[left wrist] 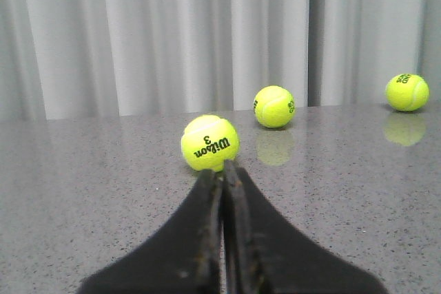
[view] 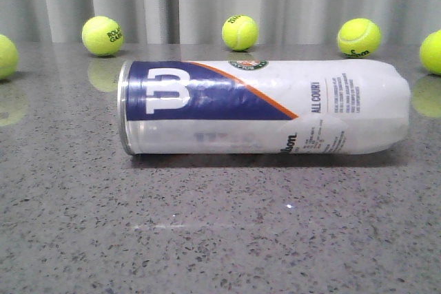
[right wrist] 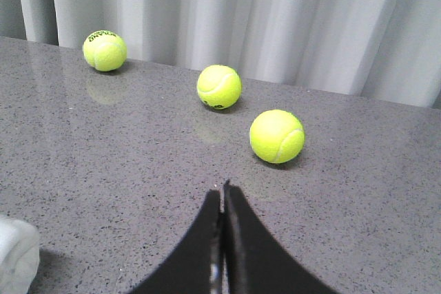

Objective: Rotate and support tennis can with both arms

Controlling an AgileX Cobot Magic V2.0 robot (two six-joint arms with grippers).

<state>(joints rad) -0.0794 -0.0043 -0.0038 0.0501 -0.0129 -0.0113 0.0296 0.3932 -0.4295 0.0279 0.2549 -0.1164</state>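
Tennis can lies on its side mid-surface in the front view, long axis running left-right across the robot's front: silver rim end to the robot's left, rounded white end to its right, navy "W" panel facing the camera. It rests on the grey speckled surface, w/ neither arm touching it and no arm visible in the front view at all.

Left tool has its fingers pressed together, holding nothing; its wrist cam looks past the can at three tennis balls, so can't tell how far it sits from the rim end. Right tool is likewise pinched closed and empty, but a whitish rounded shape at the edge of its wrist view is prob. the can's rounded end, near that tool.

Judgement: right arm seems the nearer one. Each arm would take its own end of the axis, and both tools need to spread first.
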